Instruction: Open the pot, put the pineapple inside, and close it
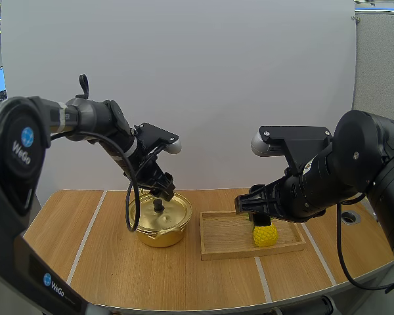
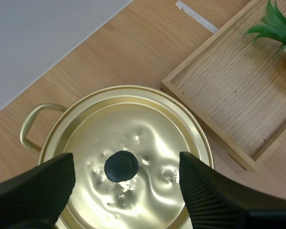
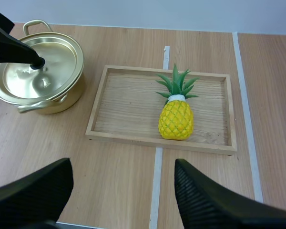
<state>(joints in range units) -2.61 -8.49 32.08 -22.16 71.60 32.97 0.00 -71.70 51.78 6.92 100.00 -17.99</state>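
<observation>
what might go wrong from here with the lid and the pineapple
The left claw is open over the small black knob of the lid; a shallow pinch may slip off it and drop the lid on the pot. The pineapple sits close to the wall of the tray, so a finger of the open right claw might catch that wall.

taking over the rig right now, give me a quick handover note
Left gripper: open, fingers either side of the lid's knob, not closed on it.
Right gripper: open, near the pineapple, holding nothing.
Pot stands beside the wooden tray with its lid on. The pineapple is in the tray.
Done: nothing yet.
Left: lift the lid, put the pineapple in the pot, close it.
</observation>
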